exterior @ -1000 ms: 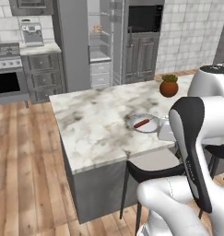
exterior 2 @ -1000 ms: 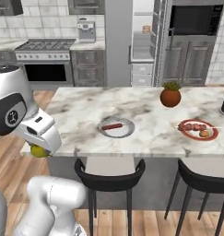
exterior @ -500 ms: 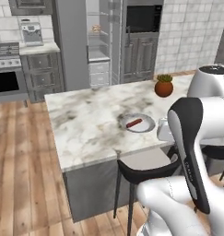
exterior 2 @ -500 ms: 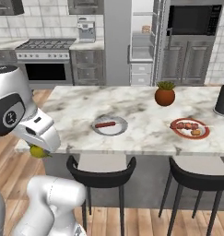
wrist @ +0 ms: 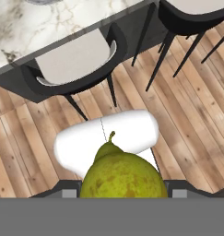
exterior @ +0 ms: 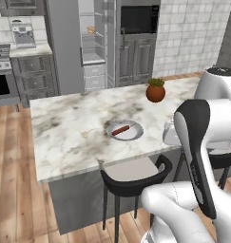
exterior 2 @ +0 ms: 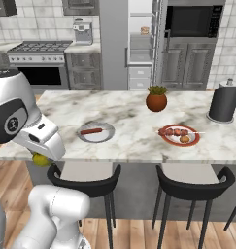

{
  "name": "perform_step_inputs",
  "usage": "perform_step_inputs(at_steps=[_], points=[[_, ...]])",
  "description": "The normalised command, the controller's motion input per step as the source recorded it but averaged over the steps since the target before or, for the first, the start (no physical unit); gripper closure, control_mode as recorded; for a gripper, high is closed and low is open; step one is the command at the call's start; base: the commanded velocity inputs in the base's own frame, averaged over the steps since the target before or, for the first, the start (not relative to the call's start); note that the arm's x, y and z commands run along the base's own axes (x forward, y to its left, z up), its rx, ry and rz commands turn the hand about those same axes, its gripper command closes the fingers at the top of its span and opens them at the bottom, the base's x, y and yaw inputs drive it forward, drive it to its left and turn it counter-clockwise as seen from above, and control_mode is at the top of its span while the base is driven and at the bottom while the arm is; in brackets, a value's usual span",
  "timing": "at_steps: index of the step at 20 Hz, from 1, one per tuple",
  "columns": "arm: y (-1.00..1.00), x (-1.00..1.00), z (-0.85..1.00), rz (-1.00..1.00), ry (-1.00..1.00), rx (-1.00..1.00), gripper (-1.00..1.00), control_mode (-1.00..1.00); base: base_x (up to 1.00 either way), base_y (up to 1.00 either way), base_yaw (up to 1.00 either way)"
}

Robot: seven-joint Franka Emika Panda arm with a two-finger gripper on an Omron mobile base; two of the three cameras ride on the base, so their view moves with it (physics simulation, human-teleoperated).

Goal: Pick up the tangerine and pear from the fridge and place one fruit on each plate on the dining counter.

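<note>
Pear point(wrist: 124, 177) | you hold it in the closed pincer point(exterior 2: 42, 158), stem pointing away from the hand, low beside the counter point(exterior 2: 134, 141) edge | grey plate point(exterior 2: 95, 132) lies up and right, red stick on it | red-rimmed plate point(exterior 2: 179, 135) farther right

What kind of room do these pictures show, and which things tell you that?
A home kitchen, rendered. A long white-grey veined marble dining counter with black stools stands in front, a steel stove with a dark oven door sits against the tiled wall, and a tall grey-steel fridge stands open behind.
</note>
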Motion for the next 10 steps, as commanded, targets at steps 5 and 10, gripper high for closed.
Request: perform_step_inputs(at_steps=[5,10], points=[[0.00,0.00,0.00,0.00,0.00,0.00,1.00,1.00,0.09,0.00,0.00],[0.00,0.16,0.00,0.01,0.00,0.00,1.00,-1.00,0.25,0.00,0.02]])
